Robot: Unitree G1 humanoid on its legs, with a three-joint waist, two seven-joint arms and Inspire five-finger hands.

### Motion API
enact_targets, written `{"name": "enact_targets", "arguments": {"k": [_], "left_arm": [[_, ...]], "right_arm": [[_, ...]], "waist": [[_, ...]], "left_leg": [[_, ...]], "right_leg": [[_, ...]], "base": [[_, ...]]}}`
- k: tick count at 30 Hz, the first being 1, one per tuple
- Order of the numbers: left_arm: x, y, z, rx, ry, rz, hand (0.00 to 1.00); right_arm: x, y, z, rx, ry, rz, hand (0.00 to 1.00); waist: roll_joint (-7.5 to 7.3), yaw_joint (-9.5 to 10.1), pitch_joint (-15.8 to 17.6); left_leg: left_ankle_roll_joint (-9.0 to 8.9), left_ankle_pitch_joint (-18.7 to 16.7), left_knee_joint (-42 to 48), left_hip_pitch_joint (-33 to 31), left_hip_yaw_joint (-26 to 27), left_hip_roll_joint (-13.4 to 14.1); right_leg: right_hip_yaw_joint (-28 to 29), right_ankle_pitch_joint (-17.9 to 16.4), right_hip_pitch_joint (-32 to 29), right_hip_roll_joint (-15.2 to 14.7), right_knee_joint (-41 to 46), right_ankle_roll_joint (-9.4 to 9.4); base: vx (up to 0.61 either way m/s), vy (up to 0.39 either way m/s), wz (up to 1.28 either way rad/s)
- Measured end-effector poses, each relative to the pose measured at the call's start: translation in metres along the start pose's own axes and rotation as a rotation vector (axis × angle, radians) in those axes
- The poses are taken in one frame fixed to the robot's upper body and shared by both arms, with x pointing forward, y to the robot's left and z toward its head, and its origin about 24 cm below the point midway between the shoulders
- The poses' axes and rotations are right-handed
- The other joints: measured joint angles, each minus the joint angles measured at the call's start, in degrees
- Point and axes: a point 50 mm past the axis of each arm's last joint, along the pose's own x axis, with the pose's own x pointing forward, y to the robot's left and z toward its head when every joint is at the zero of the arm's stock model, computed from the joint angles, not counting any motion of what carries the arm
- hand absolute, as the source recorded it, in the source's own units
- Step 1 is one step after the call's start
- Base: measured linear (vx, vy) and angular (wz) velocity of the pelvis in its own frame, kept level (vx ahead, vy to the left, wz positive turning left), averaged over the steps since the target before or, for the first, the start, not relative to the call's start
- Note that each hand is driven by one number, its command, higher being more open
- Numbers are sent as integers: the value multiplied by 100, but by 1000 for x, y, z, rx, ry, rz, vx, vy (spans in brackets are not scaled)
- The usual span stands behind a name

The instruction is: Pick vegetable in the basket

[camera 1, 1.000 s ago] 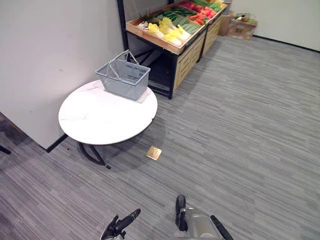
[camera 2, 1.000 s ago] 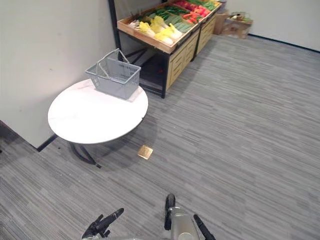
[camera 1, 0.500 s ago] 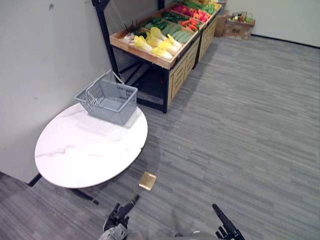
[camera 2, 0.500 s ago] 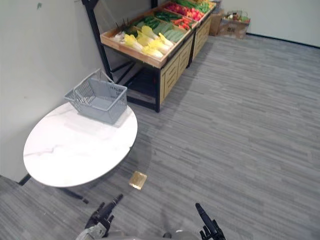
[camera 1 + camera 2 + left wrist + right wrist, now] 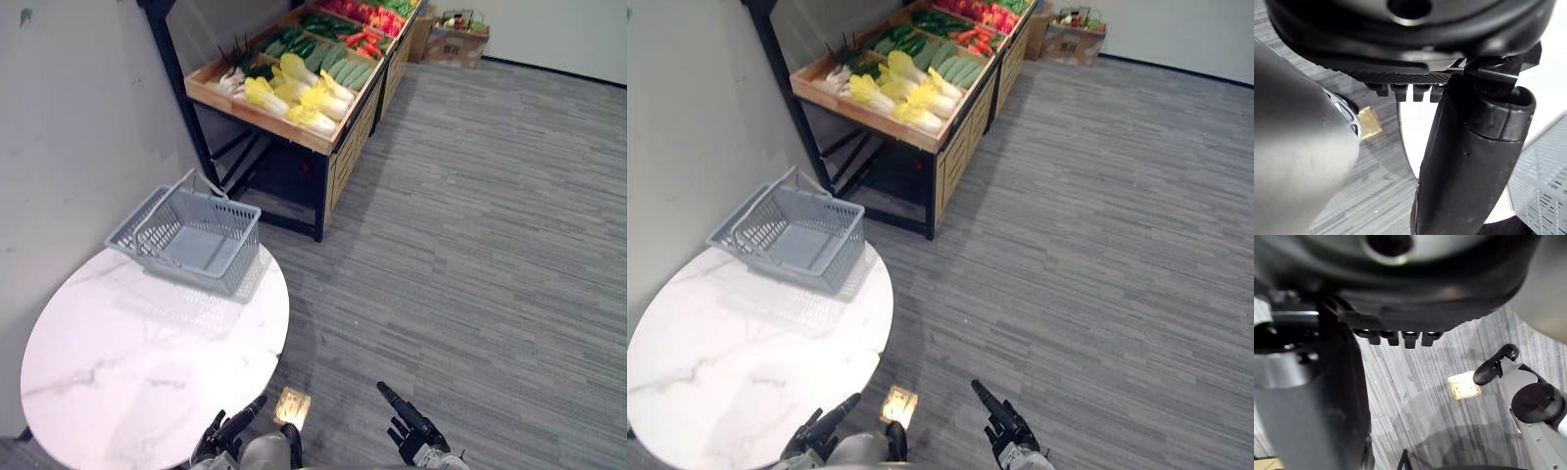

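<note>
An empty grey wire basket point(image 5: 186, 240) stands at the far edge of a round white marble table point(image 5: 127, 372), its handles raised. Beyond it a wooden produce stand point(image 5: 257, 110) holds yellow-green cabbages point(image 5: 294, 93), green vegetables point(image 5: 333, 27) and red ones point(image 5: 364, 12). My left hand point(image 5: 231, 433) hangs low by the table's near right edge, open and holding nothing. My right hand point(image 5: 413, 431) is low over the carpet, fingers straight, also holding nothing. The left wrist view shows the basket's mesh point(image 5: 1542, 181) past the thumb.
A small tan square point(image 5: 292, 406) lies on the grey carpet between my hands, by the table's edge. A white wall point(image 5: 69, 117) runs along the left. Cardboard boxes point(image 5: 453, 44) sit at the far end of the stand. Open carpet stretches to the right.
The whole picture has shifted: the table, basket and stand now appear nearer and lower left, so the camera has moved. Both hands stay low and open.
</note>
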Motion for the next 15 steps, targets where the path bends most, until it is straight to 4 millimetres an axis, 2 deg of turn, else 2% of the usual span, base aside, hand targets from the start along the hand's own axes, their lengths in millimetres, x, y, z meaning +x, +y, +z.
{"name": "enact_targets", "arguments": {"k": [3,4,5,6,8,9,10,11,12,13,14,15], "left_arm": [[-3,6,-7,3,11,14,100],[-4,8,-9,5,12,17,100],[-4,9,-11,13,18,16,100],[-4,8,-11,8,13,15,100],[-5,12,-13,-8,6,29,100],[-5,11,-13,-6,5,27,100],[-5,10,-12,1,0,21,100],[-4,8,-13,-10,2,19,100],[-4,6,-13,-18,4,17,100],[-4,4,-15,-41,6,15,100],[-4,3,-15,-53,6,18,100],[-4,4,-15,-82,-1,24,100]], "right_arm": [[-3,-9,-3,17,2,-32,0],[-4,-12,-2,28,-11,-43,0],[-5,-16,-1,28,-18,-52,0],[-5,-16,0,27,-24,-52,0],[-5,-15,6,25,-53,-44,0],[-5,-15,7,33,-63,-41,0],[-5,-14,10,43,-82,-33,0],[-4,-13,14,46,-101,-24,0],[-5,-13,15,50,-110,-18,0],[-5,-14,16,74,-122,-19,0],[-6,-16,16,86,-125,-26,0],[-9,-22,10,88,-109,-43,0]], "waist": [[0,-20,-162],[0,-81,-217],[61,-132,-262],[70,-138,-236],[69,-188,-230],[81,-222,-229],[104,-286,-220],[161,-350,-215],[205,-357,-209],[282,-357,-186],[304,-362,-185],[315,-369,-193]], "left_leg": [[1,-4,-516,528,14,-143],[10,-30,-693,700,-16,-187],[46,-75,-842,846,-126,-207],[83,-104,-894,945,-147,-221],[123,-265,-953,1305,-282,-205],[103,-300,-965,1372,-356,-174],[101,-364,-977,1463,-518,-103],[76,-490,-939,1498,-715,32],[25,-560,-903,1512,-810,123],[-89,-678,-858,1540,-1041,308],[-164,-740,-829,1555,-1179,390],[-306,-852,-805,1576,-1508,498]], "right_leg": [[-228,667,-471,-152,1212,-57],[-414,1110,-683,-273,1646,63],[-609,1593,-872,-392,2051,190],[-700,1541,-971,-483,2345,167],[-1041,503,-1453,-633,3178,138],[-1101,272,-1579,-605,3191,132],[-1162,-104,-1864,-494,2998,150],[-1088,-356,-2157,-284,2510,141],[-988,-406,-2293,-139,2166,127],[-695,-393,-2486,129,1405,145],[-507,-361,-2557,230,1005,150],[-97,-196,-2620,361,236,293]], "base": [[233,95,-5],[199,63,16],[253,69,17],[180,47,17],[224,54,23],[214,21,53],[251,-77,72],[212,-117,80],[257,-176,90],[167,-145,81],[226,-220,119],[264,-302,143]]}}
